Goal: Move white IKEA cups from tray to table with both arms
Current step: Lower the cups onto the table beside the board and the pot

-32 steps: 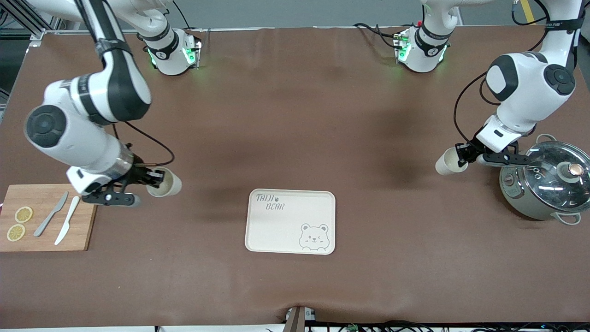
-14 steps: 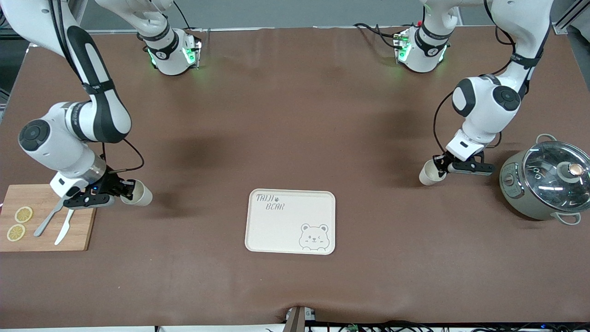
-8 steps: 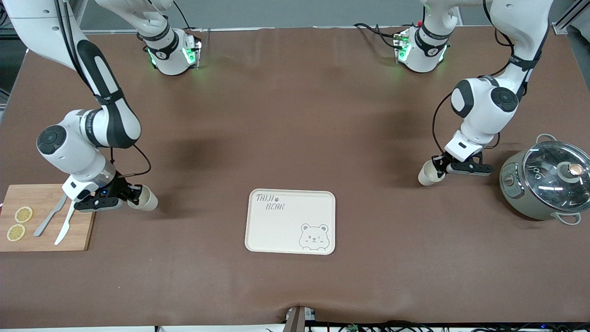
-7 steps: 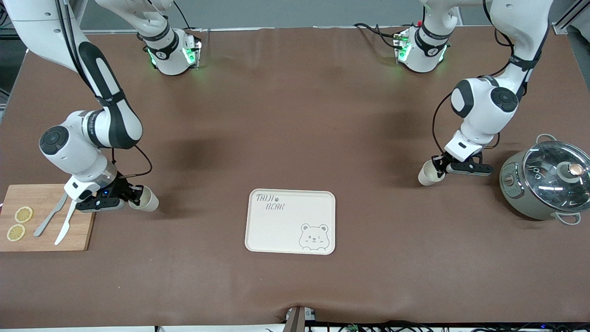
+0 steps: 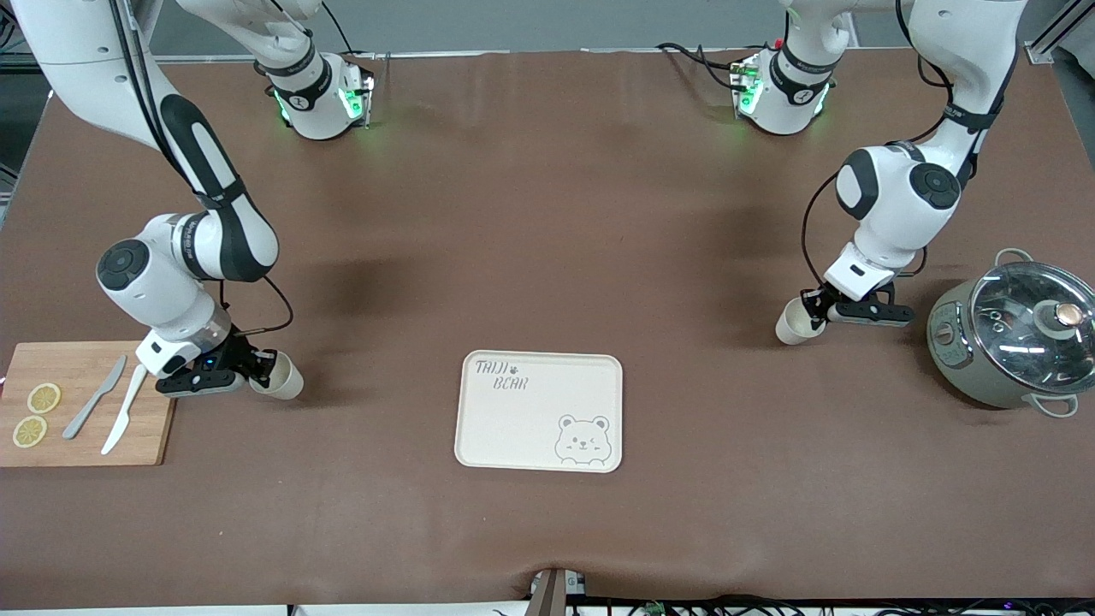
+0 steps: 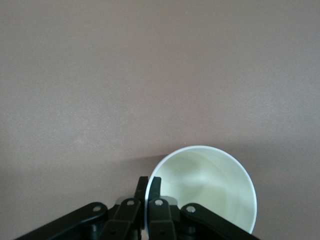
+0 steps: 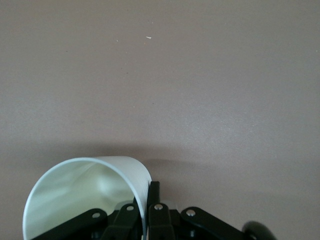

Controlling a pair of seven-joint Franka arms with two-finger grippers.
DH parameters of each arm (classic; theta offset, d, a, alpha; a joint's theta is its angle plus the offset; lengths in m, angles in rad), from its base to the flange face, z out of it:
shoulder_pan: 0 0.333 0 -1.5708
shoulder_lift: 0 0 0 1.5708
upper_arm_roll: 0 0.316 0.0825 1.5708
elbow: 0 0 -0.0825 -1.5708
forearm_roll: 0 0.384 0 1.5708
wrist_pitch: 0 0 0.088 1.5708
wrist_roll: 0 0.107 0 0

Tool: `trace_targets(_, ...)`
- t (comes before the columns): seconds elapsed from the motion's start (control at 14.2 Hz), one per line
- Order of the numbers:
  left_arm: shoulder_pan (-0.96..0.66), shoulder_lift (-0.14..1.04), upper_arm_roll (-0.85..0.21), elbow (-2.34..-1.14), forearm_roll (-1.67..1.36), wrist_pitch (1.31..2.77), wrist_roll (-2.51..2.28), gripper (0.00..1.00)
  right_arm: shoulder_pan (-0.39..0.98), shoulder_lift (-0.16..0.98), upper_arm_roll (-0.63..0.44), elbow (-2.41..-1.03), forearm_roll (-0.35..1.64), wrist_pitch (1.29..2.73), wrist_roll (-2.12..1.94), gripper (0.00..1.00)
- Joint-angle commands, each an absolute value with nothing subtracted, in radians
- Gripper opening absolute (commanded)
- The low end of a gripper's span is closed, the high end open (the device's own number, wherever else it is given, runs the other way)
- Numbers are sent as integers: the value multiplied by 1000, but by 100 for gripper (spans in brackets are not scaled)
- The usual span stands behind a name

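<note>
Two smooth tapered off-white plastic cups on the matte brown counter (image 5: 547, 214). Left end effector (image 5: 819, 313) pinches the right-of-frame cup's (image 5: 796, 322) rim; right end effector (image 5: 255, 373) pinches the lower-left cup's (image 5: 281, 382) rim.

A grey floor (image 5: 547, 21) runs along the top of the front view — metal framing (image 5: 43, 38) stands at one corner. Even light falls from above, casting soft shadows — cables (image 5: 727, 606) trail along the near edge.

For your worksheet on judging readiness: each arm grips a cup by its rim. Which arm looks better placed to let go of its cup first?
Probably the left gripper: its cup seems to sit on the table. The right gripper holds its cup visibly tilted.
</note>
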State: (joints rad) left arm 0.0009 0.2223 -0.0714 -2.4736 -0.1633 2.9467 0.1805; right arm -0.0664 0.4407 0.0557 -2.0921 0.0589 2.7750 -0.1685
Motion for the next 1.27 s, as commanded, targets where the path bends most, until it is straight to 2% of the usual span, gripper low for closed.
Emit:
trace_targets(0.0, 9, 236, -83, -2473, -189, 2970, 207, 0, -71, 449, 64, -2111, 91, 2824, -193, 0)
trace_targets(0.49, 9, 244, -83, -2471, -189, 2985, 210, 0, -69, 474, 64, -2111, 91, 2870, -193, 0)
trace_targets(0.56, 8, 242, -83, -2471, -189, 2985, 210, 8, -69, 476, 66, -2109, 91, 2870, -193, 2)
trace_targets(0.63, 8, 244, -83, -2470, -189, 2985, 210, 45, -69, 482, 66, -2109, 91, 2870, -192, 6)
trace_targets(0.71, 6, 245, -89, -2470, -189, 2985, 212, 56, -69, 483, 64, -2108, 91, 2872, -193, 8)
trace_targets(0.85, 9, 245, -95, -2470, -189, 2987, 213, 60, -71, 485, 66, -2106, 91, 2872, -192, 19)
trace_targets(0.99, 8, 247, -95, -2468, -189, 2990, 213, 78, -72, 485, 66, -2105, 91, 2872, -192, 22)
trace_targets(1.13, 8, 247, -95, -2468, -189, 2997, 213, 78, -72, 485, 66, -2105, 91, 2872, -192, 26)
trace_targets(1.2, 8, 248, -95, -2468, -189, 2997, 213, 78, -74, 485, 66, -2103, 91, 2872, -192, 33)
